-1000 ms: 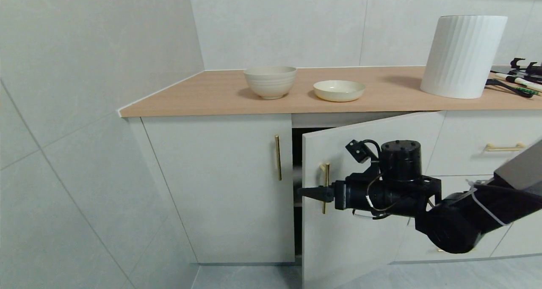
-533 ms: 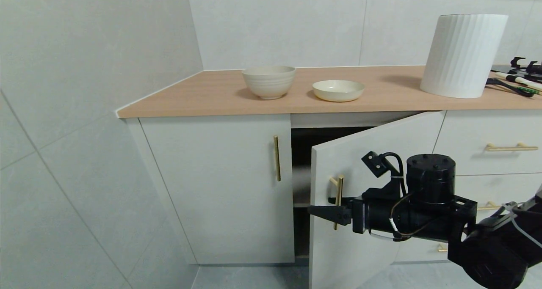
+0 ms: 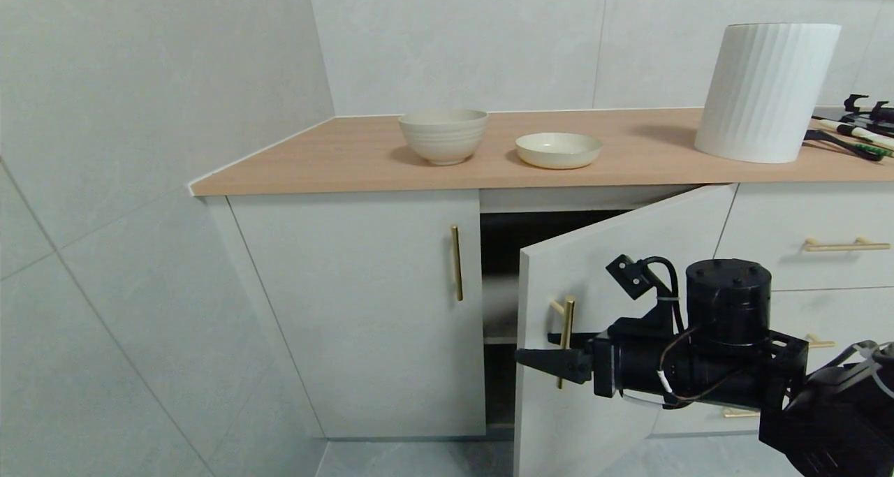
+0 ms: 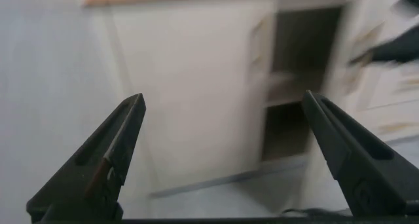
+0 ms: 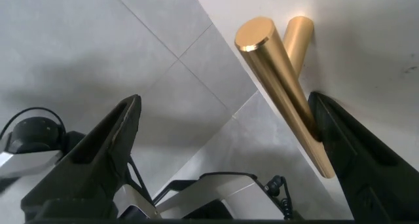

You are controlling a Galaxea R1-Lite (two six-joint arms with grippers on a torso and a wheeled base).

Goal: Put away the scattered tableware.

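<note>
Counter (image 3: 335, 159): carries all the tableware; wooden top, flat.
Cupboard door (image 3: 621, 253): partly open, hinged on the 3 o'clock side. It swings out below the dish and is judged to stand in the way of a low approach from the right arm's side.
Cupboard opening (image 3: 499, 253): dark gap at 6 o'clock from the bowl, with a shelf inside. It is the likely place for the tableware.
Ribbed container (image 3: 765, 93): tall and white, at 3 o'clock from the dish, well apart. Keep arm sweeps away from it.
Bowl (image 3: 443, 135): upright on the counter near the wall. It looks ceramic, so rigid, smooth, breakable and moderately heavy. Grip it over the rim wall.
Dish (image 3: 559, 149): at 3 o'clock from the bowl, near but apart. It is shallow, light and breakable; pinch its raised edge.
Right gripper (image 3: 539, 360): jaws apart, door handle (image 3: 567, 327) between them, resting against one finger.
Left gripper (image 4: 222, 98): jaws apart, holding nothing, facing the cupboard front.
Utensils (image 3: 852, 133): loose at the counter's 3 o'clock end, beyond the container.
</note>
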